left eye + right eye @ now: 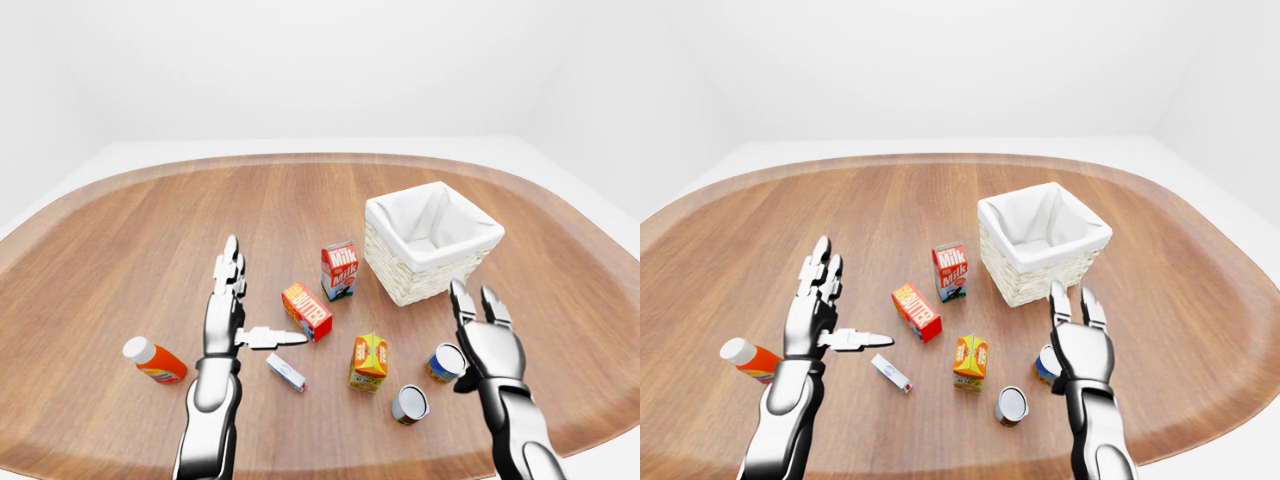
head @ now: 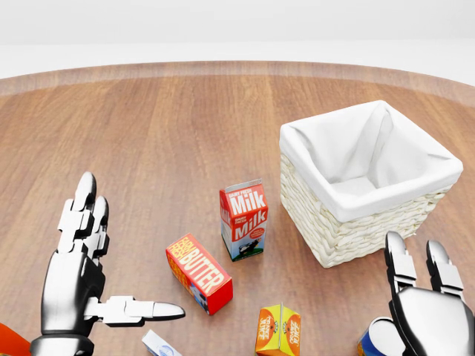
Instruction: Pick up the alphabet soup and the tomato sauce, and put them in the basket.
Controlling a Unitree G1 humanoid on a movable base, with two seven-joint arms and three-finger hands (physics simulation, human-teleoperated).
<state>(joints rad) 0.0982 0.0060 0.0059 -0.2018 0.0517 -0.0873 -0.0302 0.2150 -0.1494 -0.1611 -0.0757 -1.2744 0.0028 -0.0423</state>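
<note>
The alphabet soup can point(image 1: 443, 363), blue and orange with a pale lid, lies on the wooden table just left of my right hand point(image 1: 476, 318). That hand is open, fingers pointing up, its palm beside the can and partly covering it in the head view. The tomato sauce can point(image 1: 409, 404) lies below and left of the soup, lid towards me. A white-lined wicker basket point(image 2: 326, 230) stands above the right hand. My left hand point(image 1: 250, 300) is open on the left side, thumb pointing right, holding nothing.
A milk carton point(image 2: 243, 219) stands left of the basket, with a butter box point(image 2: 198, 273) below it and an orange juice carton point(image 1: 369, 361) lower still. A small white box point(image 1: 286, 372) and an orange bottle point(image 1: 154, 361) lie near the left arm.
</note>
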